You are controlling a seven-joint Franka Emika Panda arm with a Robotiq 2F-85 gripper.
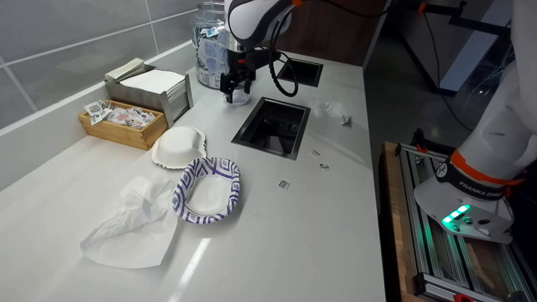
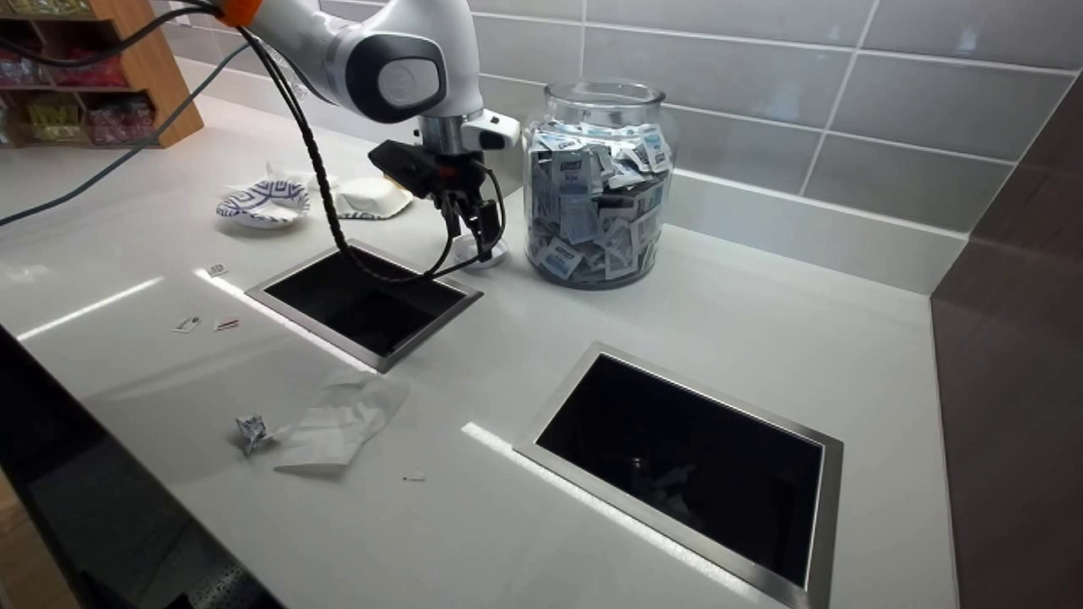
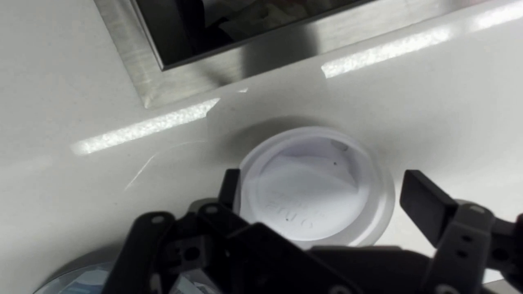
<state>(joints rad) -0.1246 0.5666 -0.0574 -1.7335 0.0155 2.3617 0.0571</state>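
The gripper (image 3: 322, 189) is black, the round plastic dish (image 3: 310, 206) a milky white. The counter (image 1: 310, 235) is pale grey-white, streaked with bright white. A paper bowl (image 1: 183, 196) carries a purple-blue diamond pattern on white; the upturned bowl (image 1: 178, 144) shows a plain cream underside. The wooden box (image 1: 119, 132) is honey-brown. The clear glass jar (image 2: 605, 95) shows sachets (image 2: 584, 203) in white, blue and grey. Two counter openings (image 2: 562, 397) are black with silver rims. Wall tiles (image 2: 719, 76) are grey in a pale grid. The robot's white arm (image 2: 436, 34) has black and orange accents; its base light (image 1: 456, 213) glows green.
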